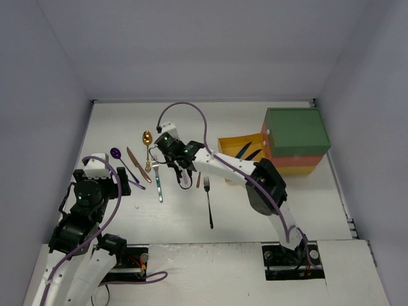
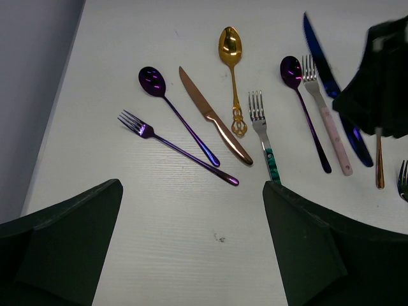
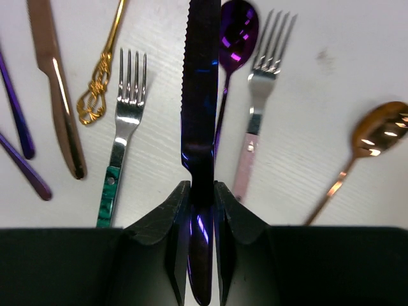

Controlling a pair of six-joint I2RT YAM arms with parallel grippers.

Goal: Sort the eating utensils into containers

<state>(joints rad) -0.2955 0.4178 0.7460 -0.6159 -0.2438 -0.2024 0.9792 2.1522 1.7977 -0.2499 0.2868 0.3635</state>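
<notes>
The right gripper (image 3: 203, 191) is closed on the handle of the dark blue knife (image 3: 199, 95), pads (image 3: 169, 220) pinching it from both sides with the serrated blade pointing away from the wrist. The knife has left the table. The purple spoon (image 3: 237, 32) lies just right of the knife, its stem on the table below the raised blade, clear of it. The pink-handled fork (image 3: 255, 83) sits just beyond that spoon, near the right finger, and could be nudged. The teal-handled fork (image 3: 124, 115) lies to the knife's left with a clear gap, so it seems safe. The grip is low on a slim, glossy handle, and the long blade could pivot between the pads or slide out in transit. The stacked containers (image 1: 298, 131) stand well to the knife's right in the top view. The yellow drawer (image 1: 223, 141) is pulled open toward the knife, and a drooping blade might catch its rim. The left gripper (image 2: 191, 242) is spread wide, holding nothing, on the knife's left.
</notes>
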